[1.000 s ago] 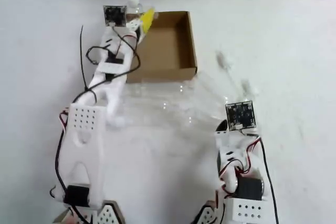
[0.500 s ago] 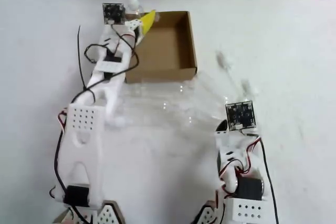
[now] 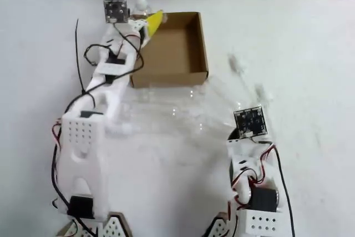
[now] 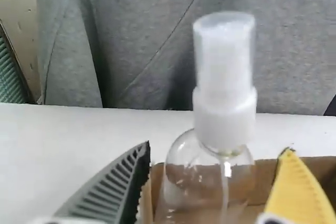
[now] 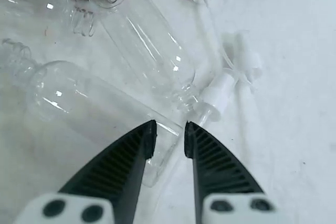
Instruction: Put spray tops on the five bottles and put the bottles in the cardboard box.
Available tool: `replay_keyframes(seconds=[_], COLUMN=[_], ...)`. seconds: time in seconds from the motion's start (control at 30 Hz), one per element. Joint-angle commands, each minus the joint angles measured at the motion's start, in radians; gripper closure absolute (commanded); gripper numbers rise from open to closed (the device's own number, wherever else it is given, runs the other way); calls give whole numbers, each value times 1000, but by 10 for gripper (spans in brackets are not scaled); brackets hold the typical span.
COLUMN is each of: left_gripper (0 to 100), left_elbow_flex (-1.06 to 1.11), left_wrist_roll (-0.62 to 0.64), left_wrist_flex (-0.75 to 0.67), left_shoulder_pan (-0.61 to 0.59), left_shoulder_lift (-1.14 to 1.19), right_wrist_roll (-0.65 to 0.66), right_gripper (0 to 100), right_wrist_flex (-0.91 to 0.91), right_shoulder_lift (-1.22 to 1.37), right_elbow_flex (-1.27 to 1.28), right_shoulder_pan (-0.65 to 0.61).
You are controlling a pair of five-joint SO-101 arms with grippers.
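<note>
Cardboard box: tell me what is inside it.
The cardboard box shows a bare floor where visible. The left tool is open around a capped bottle at its far left corner; the arm covers that corner, so the bottle's base is hidden.

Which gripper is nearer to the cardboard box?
Left. The left gripper is open around a capped bottle at the cardboard box's far corner; the right gripper hovers over loose bottles, apart from it.

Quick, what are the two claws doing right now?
Left gripper: open around a bottle.
Right gripper: open just a crack, holding nothing.
</note>
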Motion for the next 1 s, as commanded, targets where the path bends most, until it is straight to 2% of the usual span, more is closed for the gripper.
replay_keyframes(seconds=[0.0, 0.3, 0.73, 0.83, 0.97], left_gripper=[637, 641, 650, 734, 924], left_elbow_flex=[68, 336, 910, 984, 1039], left_wrist_roll=[21, 23, 23, 23, 26], left_wrist_flex=[2, 8, 41, 144, 308], left_shoulder_pan=[4, 5, 38, 28, 10], left_shoulder_lift=[-171, -395, -981, -1129, -1305], right_wrist_roll=[9, 9, 9, 9, 9], right_gripper=[929, 929, 929, 929, 929], right_wrist_flex=[-19, -21, -21, -21, -21], right_shoulder_lift=[-5, -5, -5, -5, -5], right_elbow_flex=[9, 9, 9, 9, 9], right_shoulder_pan=[-1, -1, -2, -1, -1])
